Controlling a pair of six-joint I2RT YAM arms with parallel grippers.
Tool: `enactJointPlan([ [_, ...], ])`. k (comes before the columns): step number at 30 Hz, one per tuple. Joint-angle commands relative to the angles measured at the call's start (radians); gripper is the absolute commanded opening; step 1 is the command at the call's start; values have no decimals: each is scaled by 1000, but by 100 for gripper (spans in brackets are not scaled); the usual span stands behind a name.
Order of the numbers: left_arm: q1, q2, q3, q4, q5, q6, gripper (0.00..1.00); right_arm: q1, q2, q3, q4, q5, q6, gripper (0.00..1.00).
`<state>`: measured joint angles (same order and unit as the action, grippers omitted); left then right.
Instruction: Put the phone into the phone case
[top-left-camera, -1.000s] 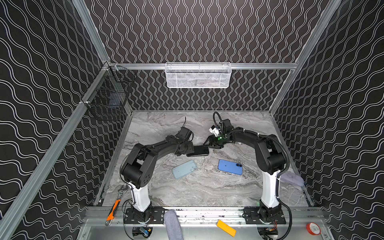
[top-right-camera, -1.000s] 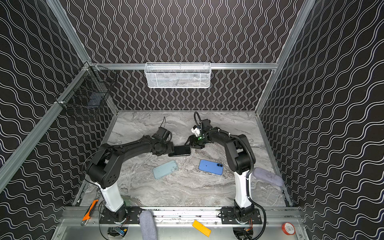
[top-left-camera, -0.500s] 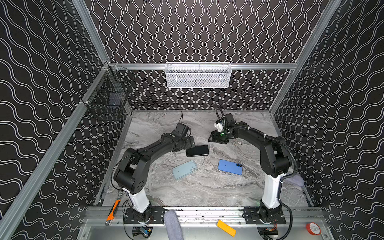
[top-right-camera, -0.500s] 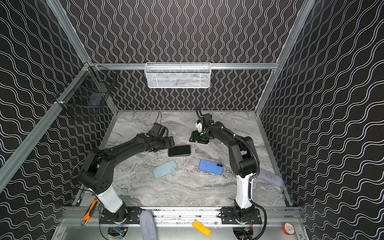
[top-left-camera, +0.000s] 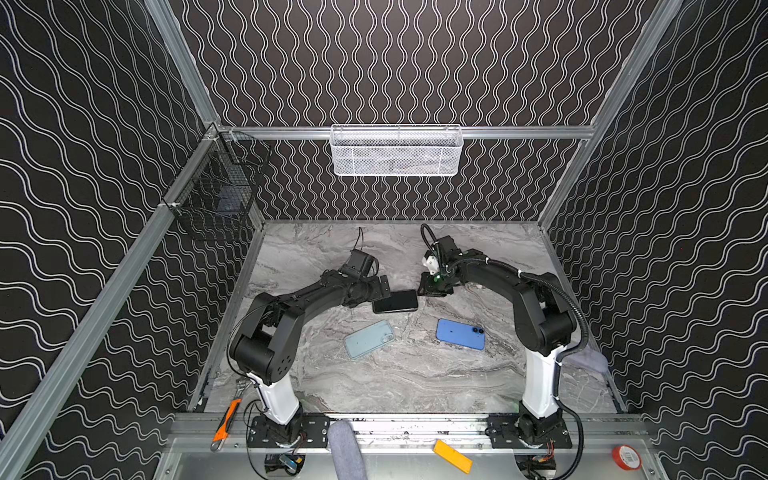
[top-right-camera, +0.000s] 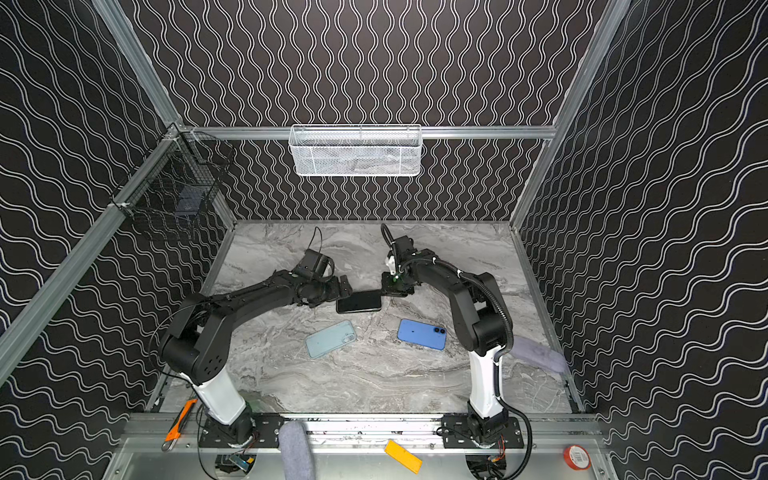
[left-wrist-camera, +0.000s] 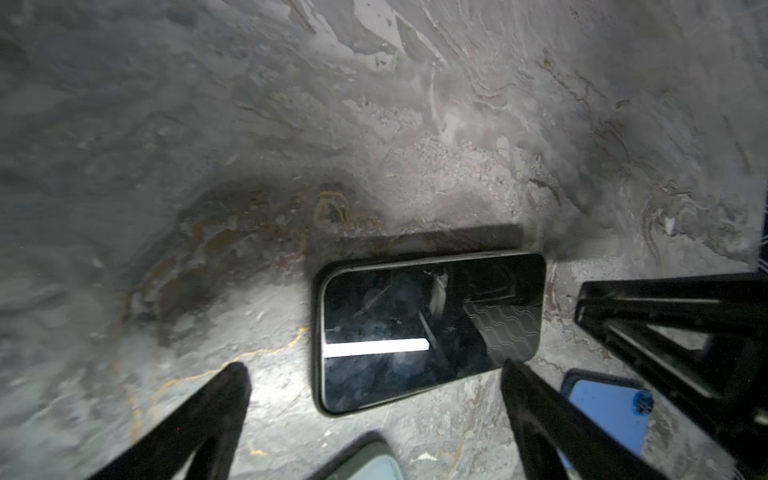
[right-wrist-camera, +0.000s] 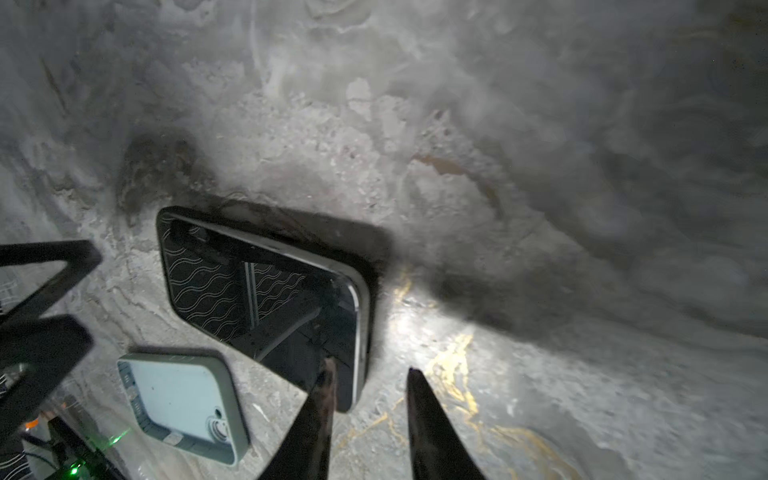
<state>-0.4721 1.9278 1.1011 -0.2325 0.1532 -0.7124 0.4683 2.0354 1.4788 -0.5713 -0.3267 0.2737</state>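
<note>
The left tool (top-left-camera: 385, 287) stands wide apart just beside the black phone (top-left-camera: 395, 301), which lies flat, screen up, mid-worktop, apart from the pale case (top-left-camera: 369, 339) nearer the front. A nudging finger could skid that slick glass. The right tool (top-left-camera: 430, 289), narrowly apart and empty, hangs at the phone's other end (a corner pinch might tip it). The grey marbled worktop (top-left-camera: 415, 374) looks smooth; the dark walls carry a black basket (top-left-camera: 216, 195) and a white basket (top-left-camera: 397, 151).

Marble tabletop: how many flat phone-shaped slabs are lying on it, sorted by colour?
Black slab: 1
Pale blue slab: 1
Bright blue slab: 1
Total: 3
</note>
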Motion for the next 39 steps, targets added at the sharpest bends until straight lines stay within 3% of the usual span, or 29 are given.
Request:
enactJointPlan([
  [1,9,24,-38,166,131,-88,98,9,5,-5,36,-48,29,37],
  [6,48,15,-137,298,168,-173,98,9,-15,-52,83,-80,55,44],
  [14,61,48,-186,443,242,-244,99,9,-17,-72,128,-114,88,45],
  [39,62,36,-173,388,218,-211,98,11,-29,-79,150,-74,111,44],
])
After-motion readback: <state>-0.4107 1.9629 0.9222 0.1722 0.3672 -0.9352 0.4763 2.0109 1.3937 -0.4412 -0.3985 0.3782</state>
